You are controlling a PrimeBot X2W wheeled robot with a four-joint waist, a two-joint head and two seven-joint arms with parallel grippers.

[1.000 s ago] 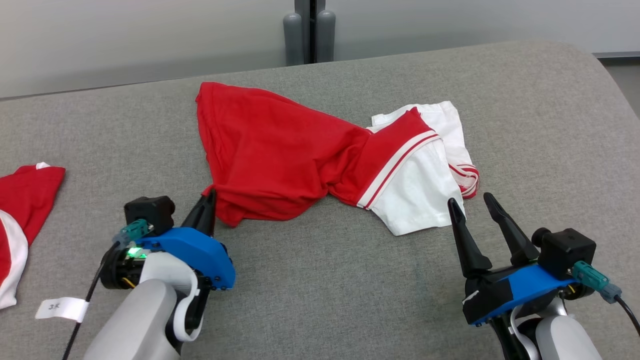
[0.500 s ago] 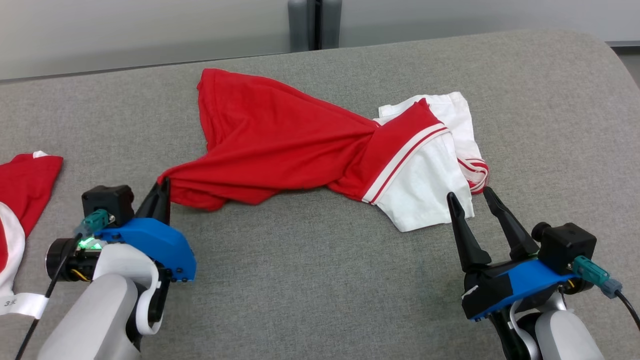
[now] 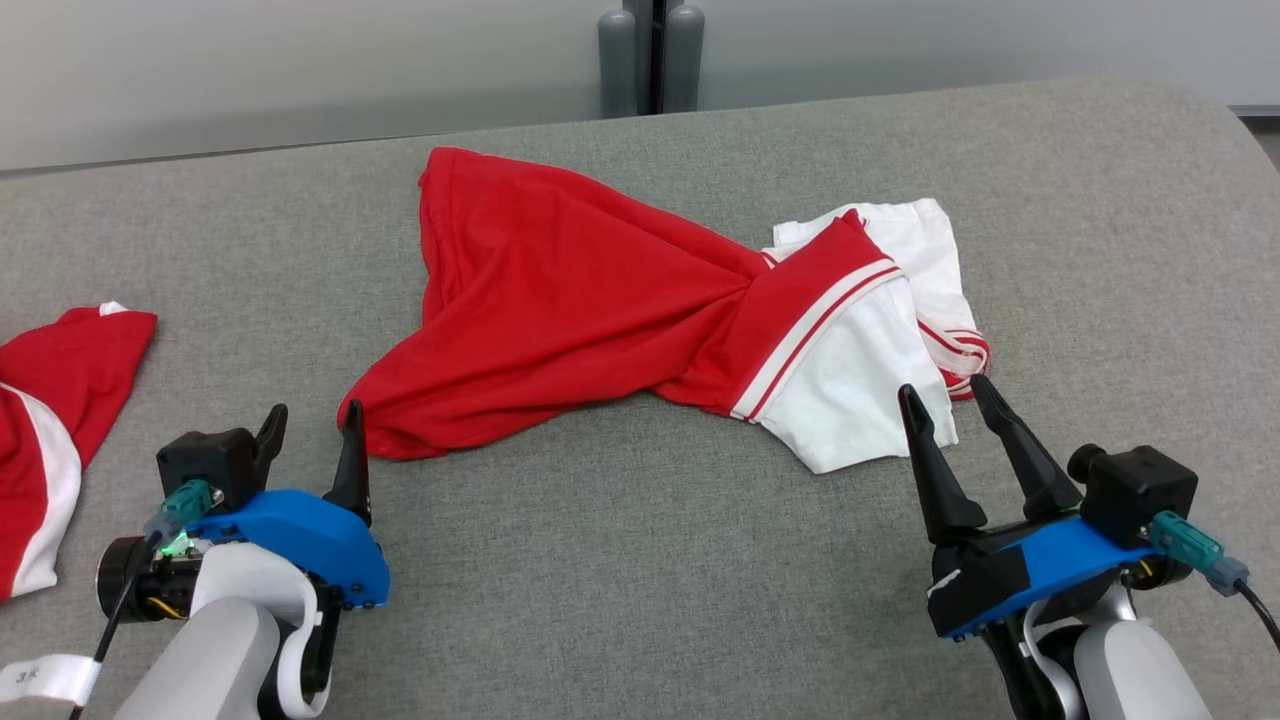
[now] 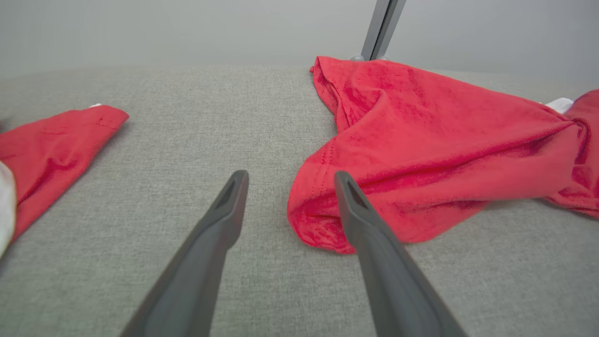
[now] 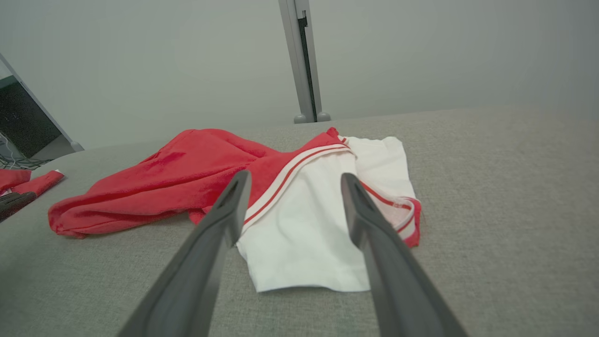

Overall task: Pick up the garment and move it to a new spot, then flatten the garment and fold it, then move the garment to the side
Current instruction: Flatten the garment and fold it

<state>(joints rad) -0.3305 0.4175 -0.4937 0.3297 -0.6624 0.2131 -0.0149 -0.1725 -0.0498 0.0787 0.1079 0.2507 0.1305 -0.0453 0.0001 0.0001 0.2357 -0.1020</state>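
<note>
Released a moment ago, the red corner of the garment (image 3: 560, 300) now lies on the table (image 3: 620, 580) just beside the left gripper (image 3: 315, 410), whose fingers have sprung apart. Fingers also apart, the right gripper (image 3: 942, 388) hovers at the garment's white near edge, holding nothing. Farther back the garment sprawls twisted across mid-table, red to the left, white to the right; another shirt (image 3: 50, 400) lies at the left edge.
</note>
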